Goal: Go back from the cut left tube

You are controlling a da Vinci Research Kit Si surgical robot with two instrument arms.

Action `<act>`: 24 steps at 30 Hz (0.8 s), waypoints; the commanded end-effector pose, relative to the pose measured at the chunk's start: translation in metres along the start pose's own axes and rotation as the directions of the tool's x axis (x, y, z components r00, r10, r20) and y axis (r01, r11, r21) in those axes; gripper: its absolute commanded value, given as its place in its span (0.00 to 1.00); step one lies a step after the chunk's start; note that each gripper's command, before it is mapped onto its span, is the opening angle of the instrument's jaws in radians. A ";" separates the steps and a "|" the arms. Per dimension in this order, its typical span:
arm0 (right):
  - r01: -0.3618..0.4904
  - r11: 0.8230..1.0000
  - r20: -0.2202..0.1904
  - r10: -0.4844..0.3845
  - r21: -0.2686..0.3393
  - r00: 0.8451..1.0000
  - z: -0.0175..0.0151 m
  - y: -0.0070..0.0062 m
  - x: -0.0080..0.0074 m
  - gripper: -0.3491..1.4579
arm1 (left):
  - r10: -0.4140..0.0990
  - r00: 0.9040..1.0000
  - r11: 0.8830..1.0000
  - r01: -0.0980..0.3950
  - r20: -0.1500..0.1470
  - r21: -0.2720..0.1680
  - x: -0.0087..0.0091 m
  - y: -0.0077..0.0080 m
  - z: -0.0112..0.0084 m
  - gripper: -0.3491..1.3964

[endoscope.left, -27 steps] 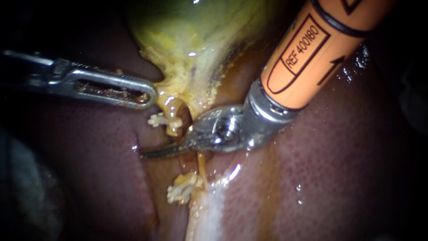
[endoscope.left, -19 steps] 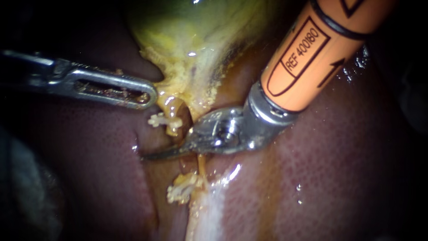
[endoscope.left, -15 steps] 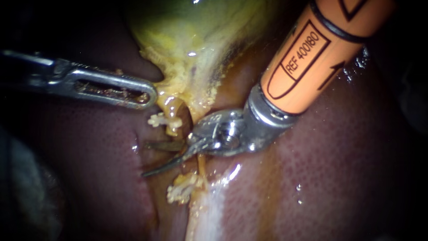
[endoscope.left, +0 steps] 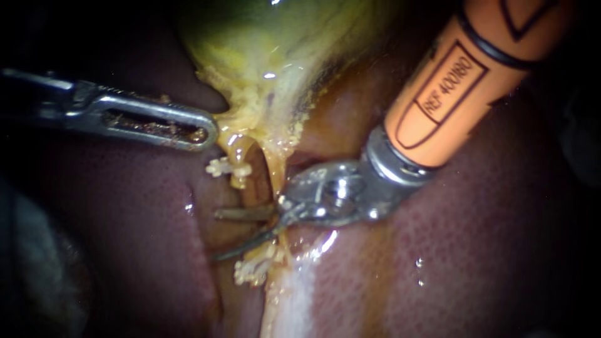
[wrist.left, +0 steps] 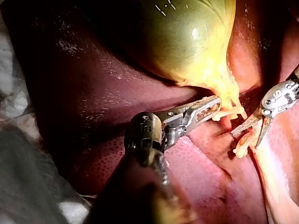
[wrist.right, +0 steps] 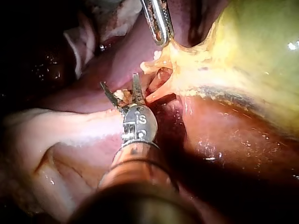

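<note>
Backing toward 4 o'clock, right instrument (endoscope.left: 225,233) has spread its blades, which lay together just before. They gape empty at centre, and its orange shaft is cut off at 1 o'clock. Just beyond, the cut tube (endoscope.left: 240,154) carries a white clip (endoscope.left: 226,168); a second clip (endoscope.left: 253,269) sits at 6 o'clock on its lower stump. Left instrument (endoscope.left: 203,134), from 9 o'clock with its shaft lost in the dark, grips gallbladder (endoscope.left: 269,56) at the neck.
</note>
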 end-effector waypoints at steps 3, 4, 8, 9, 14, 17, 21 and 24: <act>0.053 0.997 -0.015 -0.054 -0.061 0.998 -0.0022 -0.0007 -0.0001 0.99 | 0.000 1.000 1.000 0.000 0.001 -0.002 0.0000 -0.0002 -0.0001 0.00; 0.061 0.995 -0.018 -0.063 -0.083 0.998 -0.0032 -0.0009 -0.0001 0.99 | 0.000 1.000 1.000 0.000 0.001 -0.002 0.0000 -0.0003 -0.0001 0.00; 0.106 0.983 0.023 -0.104 -0.149 0.994 -0.0066 -0.0011 0.0002 0.99 | 0.001 1.000 1.000 -0.001 0.002 -0.003 0.0000 -0.0004 -0.0002 0.00; 0.119 0.980 0.045 -0.113 -0.161 0.993 -0.0075 -0.0010 0.0003 0.99 | 0.001 1.000 1.000 -0.001 0.002 -0.003 0.0000 -0.0004 -0.0002 0.00; 0.167 0.962 0.187 -0.127 -0.217 0.974 -0.0119 -0.0009 0.0002 0.99 | 0.001 1.000 1.000 -0.001 0.002 -0.003 0.0000 -0.0004 -0.0002 0.00; 0.171 0.953 0.237 -0.111 -0.249 0.965 -0.0140 -0.0010 -0.0004 0.99 | 0.001 1.000 1.000 -0.001 0.002 -0.003 0.0000 -0.0004 -0.0002 0.00; 0.169 0.946 0.260 -0.095 -0.277 0.961 -0.0158 -0.0011 -0.0013 0.99 | 0.001 1.000 1.000 -0.001 0.002 -0.003 0.0000 -0.0004 -0.0002 0.00; 0.171 0.940 0.261 -0.093 -0.294 0.961 -0.0165 -0.0011 -0.0018 0.99 | 0.001 1.000 1.000 -0.001 0.002 -0.003 0.0001 -0.0005 -0.0001 0.00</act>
